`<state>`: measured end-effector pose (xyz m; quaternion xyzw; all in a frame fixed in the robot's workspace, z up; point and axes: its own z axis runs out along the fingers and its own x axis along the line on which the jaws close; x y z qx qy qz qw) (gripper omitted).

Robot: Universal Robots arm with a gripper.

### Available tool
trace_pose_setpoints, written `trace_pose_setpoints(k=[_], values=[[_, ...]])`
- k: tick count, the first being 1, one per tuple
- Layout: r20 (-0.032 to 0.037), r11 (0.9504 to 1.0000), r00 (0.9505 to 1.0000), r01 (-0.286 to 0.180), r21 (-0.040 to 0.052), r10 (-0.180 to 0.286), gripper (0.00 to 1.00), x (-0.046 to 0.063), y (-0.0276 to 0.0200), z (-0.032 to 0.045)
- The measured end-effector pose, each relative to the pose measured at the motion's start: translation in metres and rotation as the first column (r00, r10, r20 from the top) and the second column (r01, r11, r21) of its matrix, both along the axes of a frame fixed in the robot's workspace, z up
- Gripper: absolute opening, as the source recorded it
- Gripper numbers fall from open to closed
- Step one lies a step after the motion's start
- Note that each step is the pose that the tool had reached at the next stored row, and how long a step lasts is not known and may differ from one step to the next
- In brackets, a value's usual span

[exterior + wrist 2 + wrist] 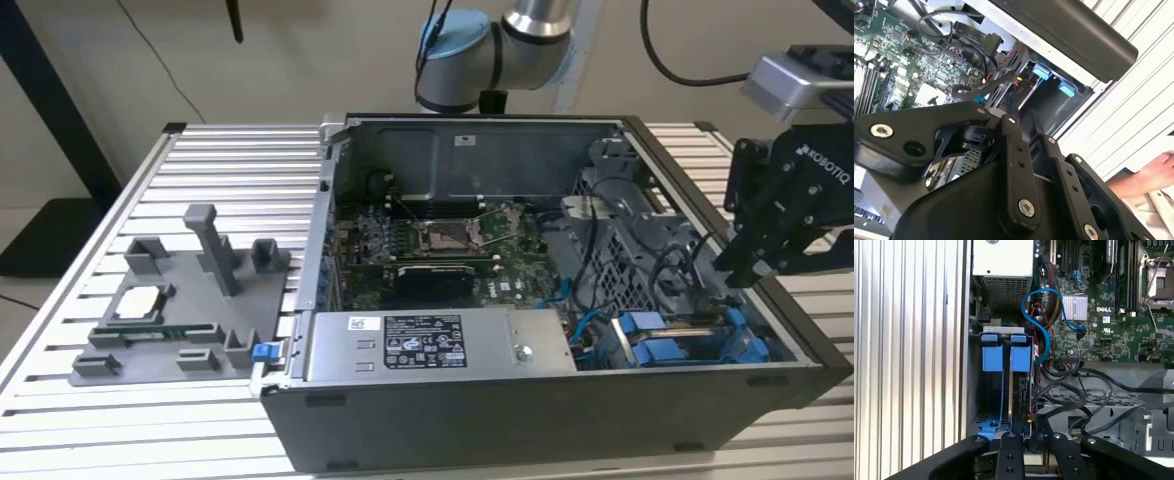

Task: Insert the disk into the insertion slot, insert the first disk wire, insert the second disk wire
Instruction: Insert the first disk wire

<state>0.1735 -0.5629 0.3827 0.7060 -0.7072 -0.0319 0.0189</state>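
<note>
disk [1016, 390] stands on edge in the slot [983, 395], next to blue fittings [993, 358] and loose black cables [1079, 390]. gripper [1031, 437] sits right at its edge; whether it clamps the disk i cannot tell.

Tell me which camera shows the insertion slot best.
First wrist view: it looks straight into the insertion slot, blue fittings clear. The exterior view catches it obliquely; the second wrist view, its tabbed end aslant.
</note>
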Motion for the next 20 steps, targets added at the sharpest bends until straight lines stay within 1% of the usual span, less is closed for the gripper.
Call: trace_pose_setpoints(k=[9,11,14,15,16,20], values=[[-0.0067,1.0000,1.0000,0.000,0.0001,0.000,1.00,0.027,0.0000,-0.0001],[-0.0073,1.0000,1.0000,-0.001,0.0001,0.001,1.00,0.031,0.0000,-0.0001],[-0.0074,1.0000,1.0000,-0.001,0.0002,0.001,1.00,0.032,0.0001,-0.0001],[-0.0073,1.0000,1.0000,-0.001,0.0003,0.001,1.00,0.032,0.0011,-0.0001],[-0.0073,1.0000,1.0000,-0.001,0.0001,0.001,1.00,0.032,0.0036,0.0000],[-0.0073,1.0000,1.0000,-0.001,0.0001,0.001,1.00,0.032,0.0162,0.0000]])
